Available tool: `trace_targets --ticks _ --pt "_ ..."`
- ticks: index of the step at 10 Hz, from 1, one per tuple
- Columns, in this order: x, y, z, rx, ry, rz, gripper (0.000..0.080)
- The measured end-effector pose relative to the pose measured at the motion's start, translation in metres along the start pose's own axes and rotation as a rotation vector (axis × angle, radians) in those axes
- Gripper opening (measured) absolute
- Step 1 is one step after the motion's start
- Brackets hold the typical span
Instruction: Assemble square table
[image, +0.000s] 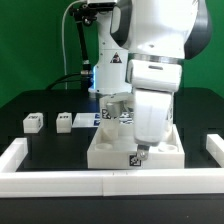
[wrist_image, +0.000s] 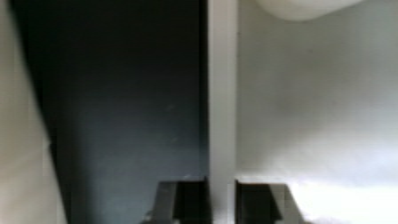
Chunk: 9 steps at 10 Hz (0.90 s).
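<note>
1. We see the gripper lowered at the near edge of the square tabletop, with the bulky white arm above it filling much of the exterior view.
2. The gripper is clenched. In the wrist view its two dark fingertips stand close together with a thin white edge between them, which we read as the tabletop's raised rim held in the grip.
3. In that same wrist view, a broad white surface lies on one side of the pinched edge and the dark table on the other.
4. The square tabletop sits on the black table, just behind the front run of the white border wall. We cannot tell whether the two touch.
5. A black-and-white tag shows on the tabletop's near face, just beside the gripper.
6. Two small white legs lie apart from the tabletop toward the exterior view's left: one leg farther out and a second leg nearer the middle, both resting on the table.
7. The marker board lies flat behind the tabletop, partly hidden by the arm.
</note>
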<state>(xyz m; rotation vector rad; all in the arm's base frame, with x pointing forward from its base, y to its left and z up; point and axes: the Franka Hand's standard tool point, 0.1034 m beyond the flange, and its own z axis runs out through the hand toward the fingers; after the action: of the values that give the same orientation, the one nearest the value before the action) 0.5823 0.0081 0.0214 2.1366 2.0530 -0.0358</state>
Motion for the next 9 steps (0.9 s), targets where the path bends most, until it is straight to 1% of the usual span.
trace_targets --ticks 1,3,4,6,8,9 --pt "-0.003 -0.001 0.001 0.001 -0.006 -0.046 0.0061" --pt "-0.004 -0.001 0.001 0.001 -0.013 -0.092 0.0061" --pt "0.004 0.002 0.001 0.000 -0.008 -0.068 0.0061" --pt "0.033 0.012 -0.003 0.007 0.003 -0.007 0.0061" --pt "0.058 0.026 -0.005 0.018 0.009 0.048 0.0061" --pt "0.065 0.032 -0.005 0.020 0.011 0.053 0.0061"
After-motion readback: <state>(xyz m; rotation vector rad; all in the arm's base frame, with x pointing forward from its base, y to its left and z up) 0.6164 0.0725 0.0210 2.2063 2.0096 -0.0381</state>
